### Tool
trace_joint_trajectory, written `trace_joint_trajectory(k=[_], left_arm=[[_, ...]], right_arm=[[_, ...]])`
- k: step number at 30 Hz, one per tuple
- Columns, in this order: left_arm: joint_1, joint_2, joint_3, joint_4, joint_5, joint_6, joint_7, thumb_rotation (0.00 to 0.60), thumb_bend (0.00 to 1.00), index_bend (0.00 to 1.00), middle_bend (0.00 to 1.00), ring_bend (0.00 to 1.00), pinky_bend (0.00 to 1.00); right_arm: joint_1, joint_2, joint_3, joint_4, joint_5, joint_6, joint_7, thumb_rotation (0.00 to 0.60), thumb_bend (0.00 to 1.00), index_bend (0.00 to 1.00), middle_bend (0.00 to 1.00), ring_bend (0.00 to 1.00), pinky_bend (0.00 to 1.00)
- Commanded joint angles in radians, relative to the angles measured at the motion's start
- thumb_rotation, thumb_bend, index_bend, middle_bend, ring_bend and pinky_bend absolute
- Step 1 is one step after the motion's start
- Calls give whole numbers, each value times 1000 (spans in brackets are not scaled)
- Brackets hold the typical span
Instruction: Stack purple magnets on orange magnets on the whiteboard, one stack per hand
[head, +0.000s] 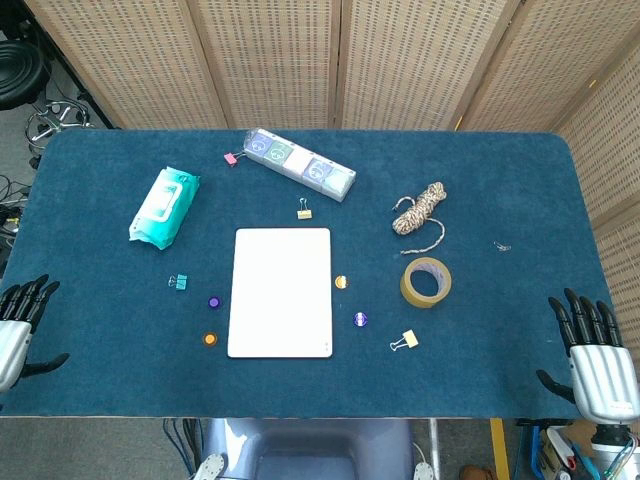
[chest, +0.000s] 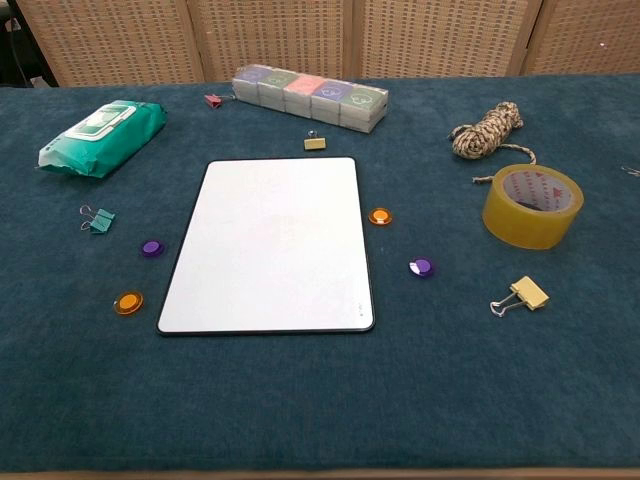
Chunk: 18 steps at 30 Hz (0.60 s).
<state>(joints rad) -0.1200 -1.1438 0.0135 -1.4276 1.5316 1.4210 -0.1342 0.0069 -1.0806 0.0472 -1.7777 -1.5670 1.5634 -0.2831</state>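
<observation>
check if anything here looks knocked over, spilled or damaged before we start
Nothing stands out. The whiteboard lies flat and bare, and the orange and purple magnets still sit off it on the cloth either side. Both hands hover open at the table's edges.

This looks like a robotics lab or test room set up for recording. A tabletop (head: 480, 400) covered in dark blue carpet-like cloth fills the frame, fenced at the top by folding woven-cane screen panels (head: 300, 60) that close off the room behind. In the upper left of the head view, black equipment and loose cables (head: 25, 95) sit on a grey floor. At the lower right edge, more coloured cables and tools (head: 560, 455) crowd beneath the tabletop's rim.
</observation>
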Motion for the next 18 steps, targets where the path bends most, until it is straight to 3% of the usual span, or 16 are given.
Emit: trace_joint_trajectory(k=[1,10,13,18], left_arm=[[0,-1,1,1,-1,-3,2,600,0,0,0,0,0],[-25,-9,31,4,68,-27,18,600,0,0,0,0,0],[-57,-21,40,-15,86,-76,27,600,7,4,0,0,0],[-106,-44,32,-59,80,-152,77,600,111,158,0,0,0]], right_arm=[[0,0,-1,0,0,-2,-1,600,0,0,0,0,0],[-1,1,-4,-5,-2,-2,-3,600,0,0,0,0,0],[-1,3,-4,-7,-2,-3,4,600,0,0,0,0,0],[2,6,-5,-5,7,-13,10,600,0,0,0,0,0]])
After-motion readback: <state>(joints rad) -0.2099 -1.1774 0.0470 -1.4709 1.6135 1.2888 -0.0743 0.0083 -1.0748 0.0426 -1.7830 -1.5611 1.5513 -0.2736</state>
